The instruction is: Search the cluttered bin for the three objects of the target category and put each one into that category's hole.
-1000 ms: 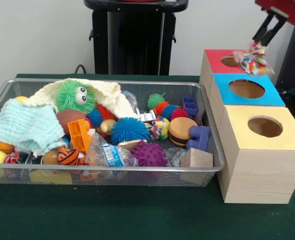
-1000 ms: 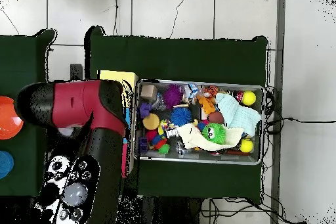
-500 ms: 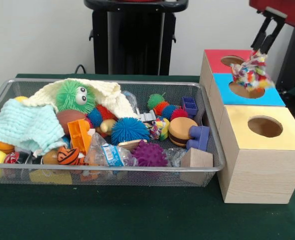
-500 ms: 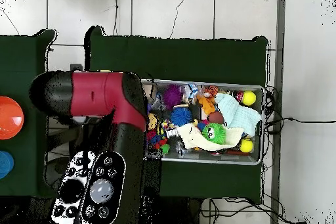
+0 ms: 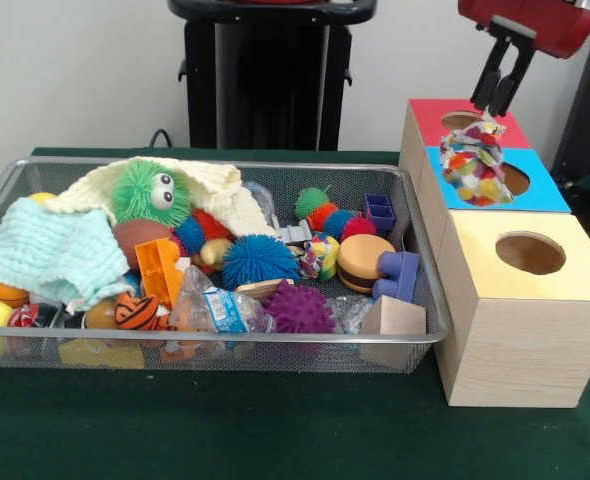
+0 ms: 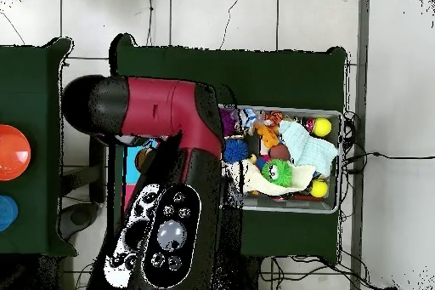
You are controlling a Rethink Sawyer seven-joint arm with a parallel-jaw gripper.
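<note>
My gripper (image 5: pixel 495 104) comes down at the top right of the front view and is shut on the top of a multicoloured knotted rope toy (image 5: pixel 475 160). The toy hangs in front of the left part of the blue box's hole (image 5: pixel 515 178), between the red box (image 5: pixel 430 120) and the yellow box (image 5: pixel 480 250). A similar small multicoloured toy (image 5: pixel 320 256) lies in the wire bin (image 5: pixel 225 341) beside a burger toy (image 5: pixel 363 262). In the overhead view the red arm (image 6: pixel 166 116) hides the gripper and most of the boxes.
The bin holds a green furry toy (image 5: pixel 151 194), spiky balls (image 5: pixel 259 260), a pale blue cloth (image 5: pixel 50 250), a cream cloth (image 5: pixel 220 190), an orange block (image 5: pixel 159 270), blue blocks (image 5: pixel 399 275) and a wooden block (image 5: pixel 392 318). The black pedestal (image 5: pixel 270 70) stands behind.
The gripper has moved left with the rope toy, which now hangs lower, from beside the red box's hole to the blue box's hole. In the overhead view the arm has swung toward the bin.
</note>
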